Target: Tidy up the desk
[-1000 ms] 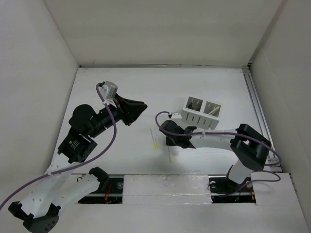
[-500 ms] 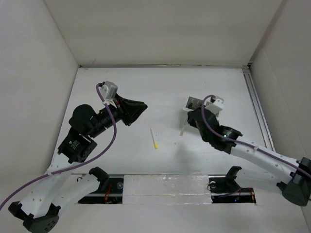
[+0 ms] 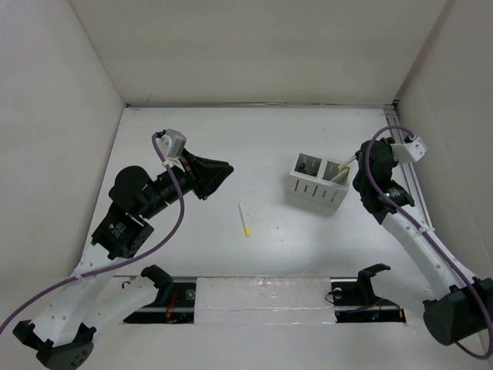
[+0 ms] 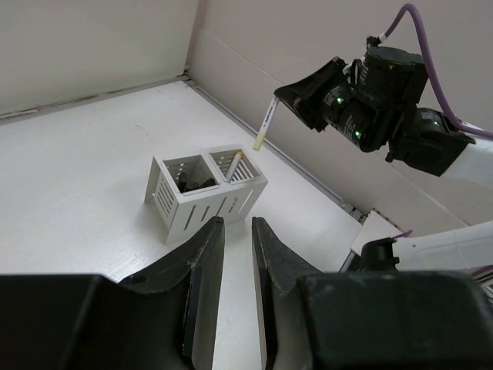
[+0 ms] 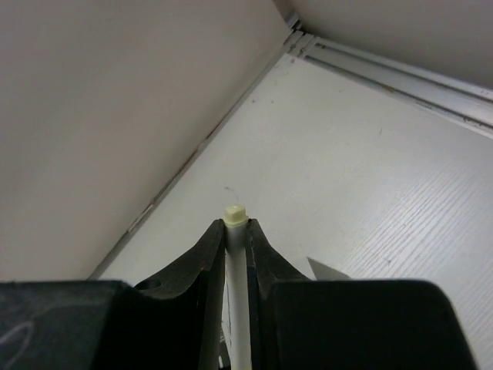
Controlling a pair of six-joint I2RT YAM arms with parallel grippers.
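**Right arm holds a pen over the box; one pen loose on the surface**

Now the right fingers (image 5: 218,248) are pinched tight on a white pen (image 4: 267,123) with a pale yellow end. The pen is tilted in the air. Its lower end is just above the white slotted box (image 3: 316,191), on the side of the compartment nearer the metal rail (image 3: 406,166). From the left wrist view the pen looks clear of the box, but contact can't be ruled out from above.

The box stands upright on the desk surface (image 3: 192,131), right of centre and near the rail. One compartment holds dark items, too small to name. The other has a white stick with a yellow tip (image 4: 233,163) leaning in it.

A second white pen with a yellow end (image 3: 244,220) lies flat on the surface, between the left arm and the box and well apart from both.

The left fingers (image 4: 214,247) are raised over the left half of the surface and point toward the box. They are only a narrow slit apart, with nothing between them.

The desk surface is matte white, with white panels on three sides and the rail along its right edge.
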